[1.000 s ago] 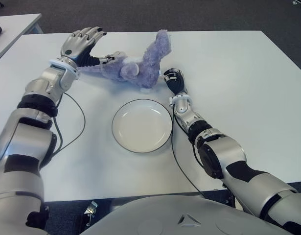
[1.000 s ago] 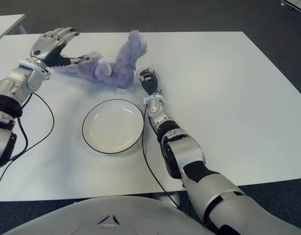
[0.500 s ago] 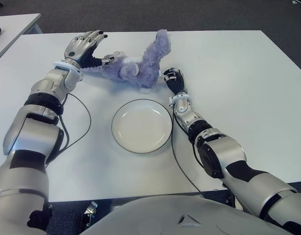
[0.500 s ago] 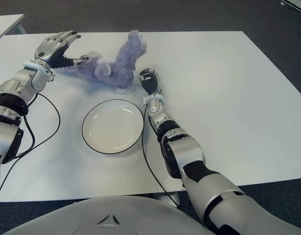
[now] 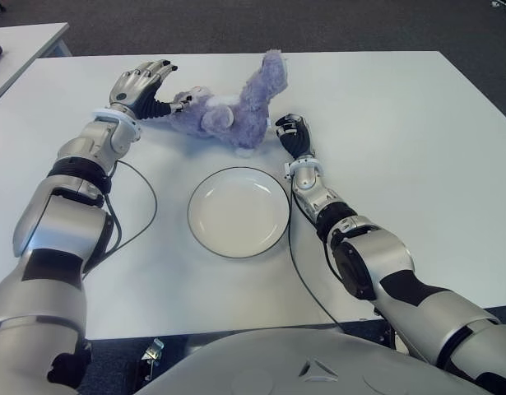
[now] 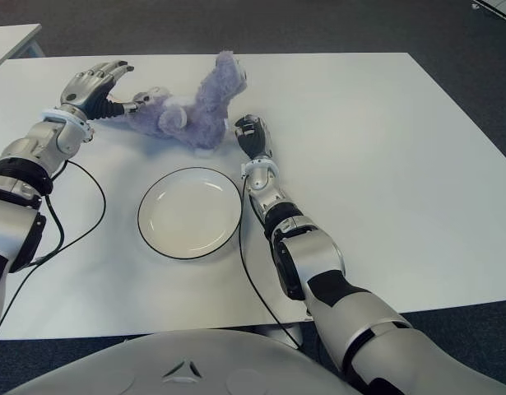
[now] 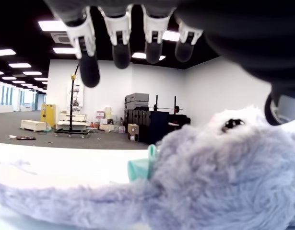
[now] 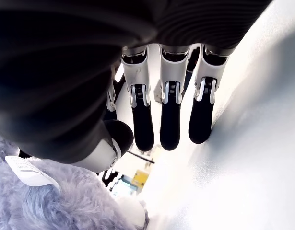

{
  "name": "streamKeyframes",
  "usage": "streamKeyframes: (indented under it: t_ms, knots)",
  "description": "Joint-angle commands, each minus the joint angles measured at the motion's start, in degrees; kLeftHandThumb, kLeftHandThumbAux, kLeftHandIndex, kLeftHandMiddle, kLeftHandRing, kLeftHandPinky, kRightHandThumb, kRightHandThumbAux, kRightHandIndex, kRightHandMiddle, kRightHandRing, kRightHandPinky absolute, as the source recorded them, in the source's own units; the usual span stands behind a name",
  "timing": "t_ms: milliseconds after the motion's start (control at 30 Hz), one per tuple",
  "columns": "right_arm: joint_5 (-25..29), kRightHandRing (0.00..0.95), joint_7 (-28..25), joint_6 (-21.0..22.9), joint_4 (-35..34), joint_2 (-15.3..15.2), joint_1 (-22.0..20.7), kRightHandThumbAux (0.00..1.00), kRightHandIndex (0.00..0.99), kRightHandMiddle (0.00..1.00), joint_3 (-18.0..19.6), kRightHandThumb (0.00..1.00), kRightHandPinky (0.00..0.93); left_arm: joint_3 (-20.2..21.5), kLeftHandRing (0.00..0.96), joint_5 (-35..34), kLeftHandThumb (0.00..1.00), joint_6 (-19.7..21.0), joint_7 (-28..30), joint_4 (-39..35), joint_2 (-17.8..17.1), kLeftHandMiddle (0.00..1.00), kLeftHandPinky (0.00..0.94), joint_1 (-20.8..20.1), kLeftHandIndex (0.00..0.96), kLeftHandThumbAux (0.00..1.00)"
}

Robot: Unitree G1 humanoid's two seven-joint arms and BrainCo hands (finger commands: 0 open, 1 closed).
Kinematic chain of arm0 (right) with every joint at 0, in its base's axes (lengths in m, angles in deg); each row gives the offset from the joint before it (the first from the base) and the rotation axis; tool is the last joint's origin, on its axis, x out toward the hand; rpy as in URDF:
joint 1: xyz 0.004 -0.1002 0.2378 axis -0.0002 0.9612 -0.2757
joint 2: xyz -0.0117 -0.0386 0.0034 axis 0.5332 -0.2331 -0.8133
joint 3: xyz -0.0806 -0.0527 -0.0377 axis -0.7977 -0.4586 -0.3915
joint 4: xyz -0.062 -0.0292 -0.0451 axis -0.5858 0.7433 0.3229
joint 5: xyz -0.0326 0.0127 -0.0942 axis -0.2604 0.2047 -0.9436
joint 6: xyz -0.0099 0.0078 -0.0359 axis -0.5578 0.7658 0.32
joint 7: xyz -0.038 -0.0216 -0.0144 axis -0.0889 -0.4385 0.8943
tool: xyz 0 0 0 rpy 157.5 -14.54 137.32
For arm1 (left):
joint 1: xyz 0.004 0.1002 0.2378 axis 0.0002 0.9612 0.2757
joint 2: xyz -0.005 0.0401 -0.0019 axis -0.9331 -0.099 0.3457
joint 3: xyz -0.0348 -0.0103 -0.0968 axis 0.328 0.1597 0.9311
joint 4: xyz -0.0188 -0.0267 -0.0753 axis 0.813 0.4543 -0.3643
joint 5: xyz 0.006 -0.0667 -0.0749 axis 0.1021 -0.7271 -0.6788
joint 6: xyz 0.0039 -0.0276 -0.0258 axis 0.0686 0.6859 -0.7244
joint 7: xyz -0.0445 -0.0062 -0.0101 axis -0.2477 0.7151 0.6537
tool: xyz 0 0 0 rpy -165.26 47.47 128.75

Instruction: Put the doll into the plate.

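The soft, light purple doll (image 5: pixel 228 111) lies on the table (image 5: pixel 401 123) beyond the plate (image 5: pixel 239 211), just ahead of the spread, empty left hand (image 5: pixel 141 82) and beside the relaxed, empty right hand (image 5: pixel 294 134), so a pinch around its yielding body should likely hold best.

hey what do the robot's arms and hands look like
Both arms have rounded silver shells with black joints and black panels. A thin black cable runs beside the left arm, another along the right. The left hand and right hand have metallic grey and black fingers with white wrist rings.
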State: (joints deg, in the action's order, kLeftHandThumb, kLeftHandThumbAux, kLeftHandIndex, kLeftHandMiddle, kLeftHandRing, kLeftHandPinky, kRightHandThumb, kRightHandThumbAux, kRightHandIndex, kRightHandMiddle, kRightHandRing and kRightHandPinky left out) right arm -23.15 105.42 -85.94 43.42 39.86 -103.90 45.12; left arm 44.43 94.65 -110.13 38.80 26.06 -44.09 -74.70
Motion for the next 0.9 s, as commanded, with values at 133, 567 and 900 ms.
streamKeyframes:
  t_ms: [133,567,900]
  knots:
    - [-0.10,0.419,-1.31,6.69,7.30,7.38,9.13,0.740,0.410,0.405,-0.04,0.696,0.482,-1.71,0.039,0.07,0.223,0.36,1.93,1.91,2.05,0.000,0.108,-1.00,0.000,0.311]
    - [0.50,0.756,-1.60,6.37,7.26,7.49,9.47,0.737,0.411,0.709,0.57,0.700,0.810,-1.30,0.001,-1.92,0.229,-0.08,5.85,2.85,3.59,0.000,0.070,-0.76,0.000,0.320]
    - [-0.08,0.841,-1.76,6.92,7.30,7.24,9.40,0.736,0.412,0.792,-0.07,0.700,0.860,-0.36,0.000,-5.15,0.257,0.01,9.91,3.21,5.17,0.000,0.021,-0.16,0.000,0.342]
